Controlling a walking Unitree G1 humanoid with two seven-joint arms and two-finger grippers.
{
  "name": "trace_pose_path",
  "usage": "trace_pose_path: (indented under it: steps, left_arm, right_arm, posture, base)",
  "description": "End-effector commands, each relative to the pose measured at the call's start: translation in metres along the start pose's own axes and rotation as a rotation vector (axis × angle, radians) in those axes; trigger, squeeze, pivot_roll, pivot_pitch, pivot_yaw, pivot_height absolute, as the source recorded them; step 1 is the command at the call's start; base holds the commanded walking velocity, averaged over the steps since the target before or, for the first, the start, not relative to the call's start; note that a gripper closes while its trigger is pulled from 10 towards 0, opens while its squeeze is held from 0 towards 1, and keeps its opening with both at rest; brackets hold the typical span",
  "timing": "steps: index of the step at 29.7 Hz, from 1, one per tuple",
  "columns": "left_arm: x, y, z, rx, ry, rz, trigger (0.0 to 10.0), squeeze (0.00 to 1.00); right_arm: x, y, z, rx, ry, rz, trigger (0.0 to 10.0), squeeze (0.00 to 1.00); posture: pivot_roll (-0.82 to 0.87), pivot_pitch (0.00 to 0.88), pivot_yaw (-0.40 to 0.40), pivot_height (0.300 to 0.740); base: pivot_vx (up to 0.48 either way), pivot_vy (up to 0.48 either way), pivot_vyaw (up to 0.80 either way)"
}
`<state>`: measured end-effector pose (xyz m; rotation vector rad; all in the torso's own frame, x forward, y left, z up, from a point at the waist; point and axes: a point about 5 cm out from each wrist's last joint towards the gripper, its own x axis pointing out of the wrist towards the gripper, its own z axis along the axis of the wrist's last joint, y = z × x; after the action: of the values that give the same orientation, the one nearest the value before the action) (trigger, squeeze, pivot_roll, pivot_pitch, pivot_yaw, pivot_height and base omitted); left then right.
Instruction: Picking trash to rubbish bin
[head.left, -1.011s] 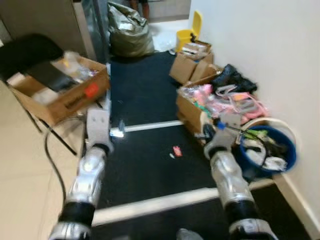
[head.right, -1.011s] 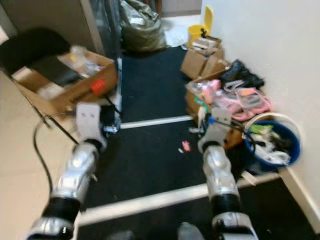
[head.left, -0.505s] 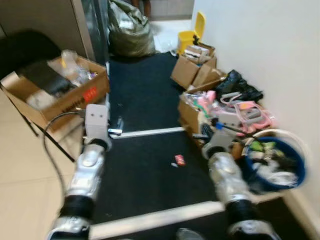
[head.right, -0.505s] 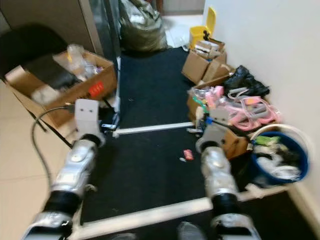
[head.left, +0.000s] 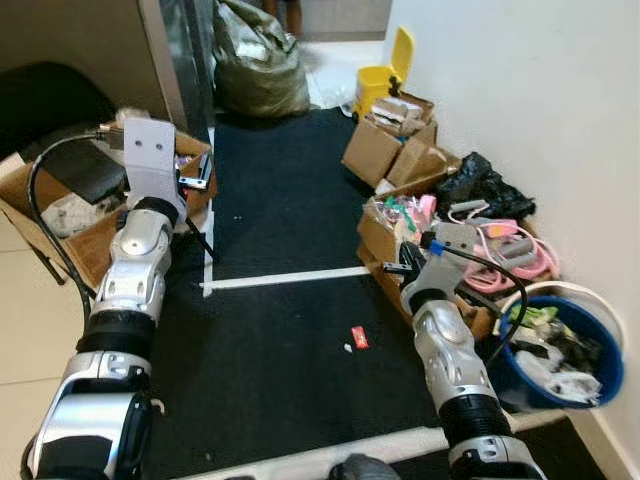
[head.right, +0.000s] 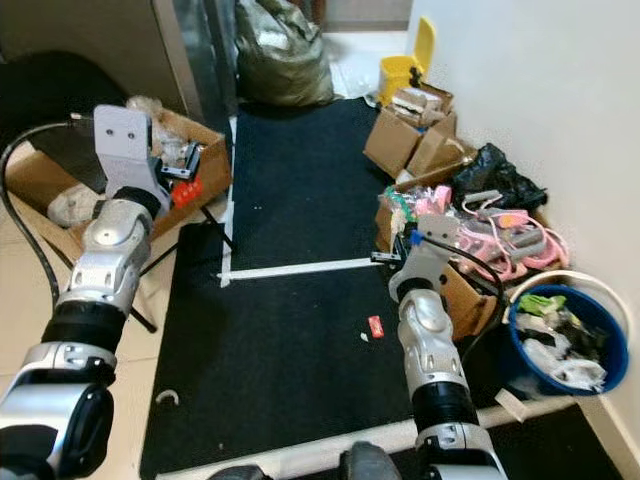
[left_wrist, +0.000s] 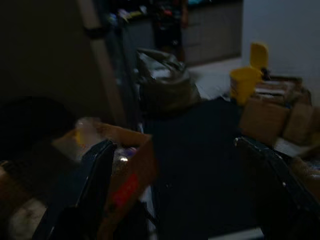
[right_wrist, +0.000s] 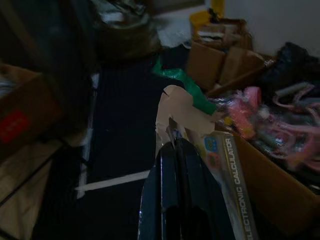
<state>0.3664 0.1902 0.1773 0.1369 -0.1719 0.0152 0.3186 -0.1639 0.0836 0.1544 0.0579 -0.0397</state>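
- Left eye view: a small red scrap of trash (head.left: 358, 337) lies on the black mat at lower centre, long axis tilted up-left; the right gripper (head.left: 412, 262) hangs just up-right of it, nearer than the raised left gripper (head.left: 192, 172); the blue bin (head.left: 556, 350) sits at far right; open mat around.
- Left wrist view: fingers (left_wrist: 95, 185) spread wide.
- Right wrist view: fingers (right_wrist: 176, 180) pressed together, holding the long calculator box.

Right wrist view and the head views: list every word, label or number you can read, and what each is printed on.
"ELECTRONIC CALCULATOR": on the long calculator box held in the shut right gripper.
Red label on the cardboard box by the left gripper: print too blurred to read.
Red wrapper on the black mat: too small to read.
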Motion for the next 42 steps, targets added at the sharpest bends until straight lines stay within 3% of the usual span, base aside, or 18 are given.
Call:
trace_pose_path:
  steps: [1, 4, 5, 7, 12, 42]
  left_arm:
    - [-0.004, 0.000, -0.007, 0.007, 0.019, -0.003, 10.0, 0.00]
    - [-0.026, -0.016, -0.034, -0.020, 0.095, -0.034, 10.0, 0.00]
    - [-0.026, -0.016, -0.034, -0.020, 0.095, -0.034, 10.0, 0.00]
    - [-0.048, -0.028, -0.055, -0.040, 0.157, -0.053, 10.0, 0.00]
    - [-0.072, -0.031, -0.071, -0.055, 0.211, -0.043, 10.0, 0.00]
    - [-0.075, -0.030, -0.064, -0.066, 0.209, -0.005, 10.0, 0.00]
  right_arm:
    - [0.000, -0.001, 0.000, 0.012, -0.002, -0.011, 10.0, 0.00]
    - [-0.002, -0.001, -0.001, 0.012, 0.001, -0.012, 10.0, 0.00]
    - [-0.002, -0.001, -0.001, 0.012, 0.001, -0.012, 10.0, 0.00]
    - [-0.002, -0.001, -0.001, 0.036, 0.002, -0.021, 10.0, 0.00]
    - [0.000, 0.001, 0.003, 0.040, -0.007, -0.012, 10.0, 0.00]
    - [0.002, 0.015, 0.004, -0.041, -0.021, 0.086, 10.0, 0.00]
  posture:
    - [-0.05, 0.000, 0.009, 0.740]
    - [-0.06, 0.000, 0.014, 0.740]
    - [-0.06, 0.000, 0.014, 0.740]
    - [-0.06, 0.007, 0.020, 0.740]
    - [-0.06, 0.020, 0.019, 0.740]
    - [-0.04, 0.026, 0.009, 0.740]
  base:
    - [0.345, 0.000, 0.00]
    - [0.341, 0.000, 0.00]
    - [0.341, 0.000, 0.00]
    - [0.345, 0.000, 0.00]
    - [0.343, 0.000, 0.00]
    - [0.334, 0.000, 0.00]
